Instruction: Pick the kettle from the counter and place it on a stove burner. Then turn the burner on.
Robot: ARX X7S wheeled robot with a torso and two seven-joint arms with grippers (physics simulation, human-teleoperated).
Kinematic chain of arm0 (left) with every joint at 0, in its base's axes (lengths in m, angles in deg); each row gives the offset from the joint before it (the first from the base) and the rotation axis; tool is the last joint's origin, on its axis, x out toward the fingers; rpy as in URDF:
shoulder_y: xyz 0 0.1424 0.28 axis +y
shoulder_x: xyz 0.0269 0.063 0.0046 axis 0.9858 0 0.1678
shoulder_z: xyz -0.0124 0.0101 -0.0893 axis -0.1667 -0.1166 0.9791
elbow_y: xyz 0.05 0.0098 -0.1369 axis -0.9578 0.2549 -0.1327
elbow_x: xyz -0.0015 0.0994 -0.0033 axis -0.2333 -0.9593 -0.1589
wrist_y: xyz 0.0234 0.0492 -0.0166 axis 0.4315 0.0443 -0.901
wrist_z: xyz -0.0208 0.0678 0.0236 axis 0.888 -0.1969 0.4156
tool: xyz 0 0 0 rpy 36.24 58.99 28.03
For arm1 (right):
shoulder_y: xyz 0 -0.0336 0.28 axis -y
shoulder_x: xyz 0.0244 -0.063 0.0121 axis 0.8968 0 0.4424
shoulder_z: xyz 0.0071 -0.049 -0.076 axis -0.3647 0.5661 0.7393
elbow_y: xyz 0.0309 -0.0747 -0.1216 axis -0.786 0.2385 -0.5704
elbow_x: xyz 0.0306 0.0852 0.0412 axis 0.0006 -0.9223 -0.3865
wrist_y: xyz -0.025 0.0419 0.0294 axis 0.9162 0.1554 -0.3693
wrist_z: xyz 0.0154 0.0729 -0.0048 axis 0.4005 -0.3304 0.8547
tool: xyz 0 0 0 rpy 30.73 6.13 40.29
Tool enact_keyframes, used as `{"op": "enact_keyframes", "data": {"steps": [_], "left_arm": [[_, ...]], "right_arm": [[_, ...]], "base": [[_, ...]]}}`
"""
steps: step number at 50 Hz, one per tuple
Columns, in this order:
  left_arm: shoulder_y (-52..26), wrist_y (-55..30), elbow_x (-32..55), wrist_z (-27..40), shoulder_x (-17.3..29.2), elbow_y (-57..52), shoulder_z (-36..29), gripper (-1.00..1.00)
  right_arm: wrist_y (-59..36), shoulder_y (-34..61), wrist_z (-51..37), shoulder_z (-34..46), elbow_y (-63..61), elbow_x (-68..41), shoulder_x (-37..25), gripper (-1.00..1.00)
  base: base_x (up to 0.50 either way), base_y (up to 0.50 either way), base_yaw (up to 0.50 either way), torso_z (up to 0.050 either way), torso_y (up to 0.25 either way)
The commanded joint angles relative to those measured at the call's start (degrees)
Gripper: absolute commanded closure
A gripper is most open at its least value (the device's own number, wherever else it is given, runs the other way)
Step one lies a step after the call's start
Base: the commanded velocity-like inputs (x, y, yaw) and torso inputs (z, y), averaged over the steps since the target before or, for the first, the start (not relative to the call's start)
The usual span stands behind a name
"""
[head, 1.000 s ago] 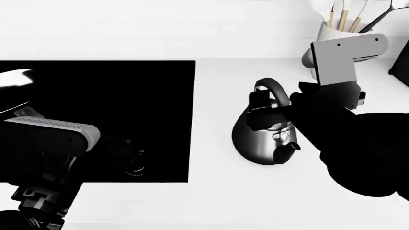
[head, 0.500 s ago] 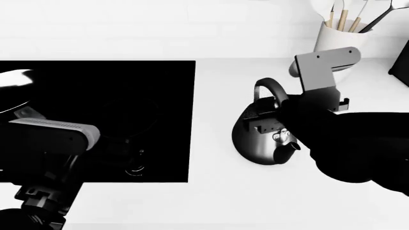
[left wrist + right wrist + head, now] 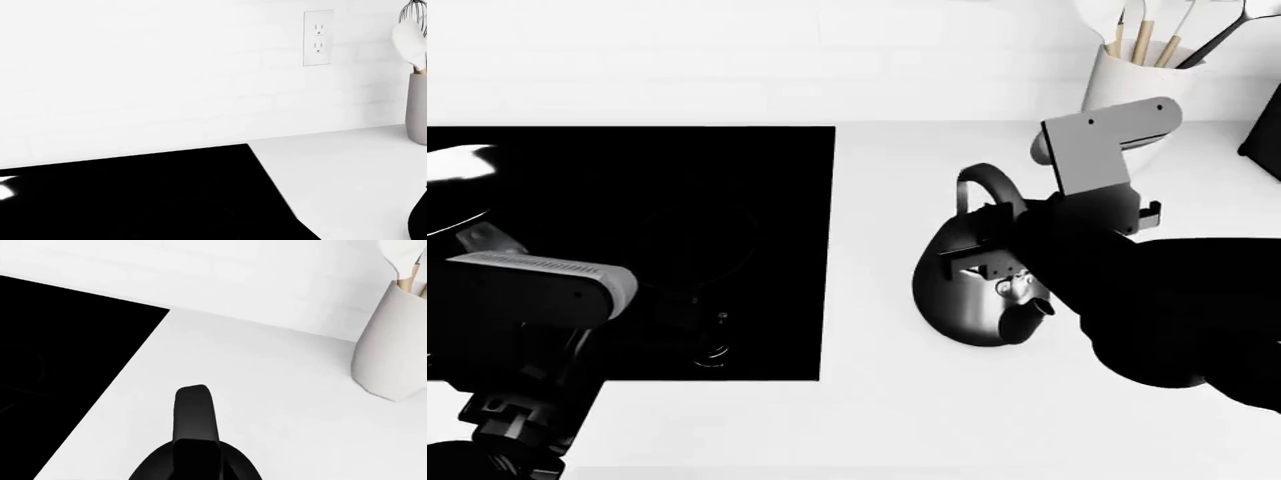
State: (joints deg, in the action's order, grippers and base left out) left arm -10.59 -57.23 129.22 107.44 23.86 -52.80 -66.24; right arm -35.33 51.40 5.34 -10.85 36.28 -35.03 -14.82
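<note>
The steel kettle point(image 3: 968, 300) stands upright on the white counter point(image 3: 868, 420), to the right of the black glass cooktop point(image 3: 694, 180); a faint burner ring shows on it. My right gripper point(image 3: 977, 257) reaches in from the right at the kettle's arched black handle point(image 3: 988, 182), one finger on each side of it and a gap between them. In the right wrist view the handle point(image 3: 195, 410) rises just ahead of the jaws. My left arm point(image 3: 541, 280) hangs over the cooktop's front left; its fingers are lost against the black glass.
A white utensil holder point(image 3: 1132, 70) with spoons stands behind the right arm. A dark pan point(image 3: 451, 190) lies at the cooktop's left edge. A small round knob point(image 3: 710, 352) shows near the cooktop front. A wall outlet point(image 3: 318, 37) is on the backsplash.
My right gripper has moved left and down onto the kettle's handle, then nearly stopped. The kettle and left arm have hardly moved.
</note>
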Motion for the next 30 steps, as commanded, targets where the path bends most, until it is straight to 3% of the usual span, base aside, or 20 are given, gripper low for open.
{"op": "enact_keyframes", "data": {"steps": [1, 30], "left_arm": [[-0.4, -0.09, 0.81, 0.81, 0.36, -0.23, -0.08, -1.0], [-1.46, 0.77, 1.9, 1.57, 1.34, 0.35, -0.41, -1.0]], "right_arm": [[-0.69, 4.06, -1.13, -2.74, -1.55, 2.61, -1.1, 1.0], [-1.65, 9.43, -4.67, -5.23, -2.25, 3.62, -1.84, 1.0]], "base": [[0.0, 0.0, 0.0, 0.0, 0.011], [0.0, 0.0, 0.0, 0.0, 0.002]]}}
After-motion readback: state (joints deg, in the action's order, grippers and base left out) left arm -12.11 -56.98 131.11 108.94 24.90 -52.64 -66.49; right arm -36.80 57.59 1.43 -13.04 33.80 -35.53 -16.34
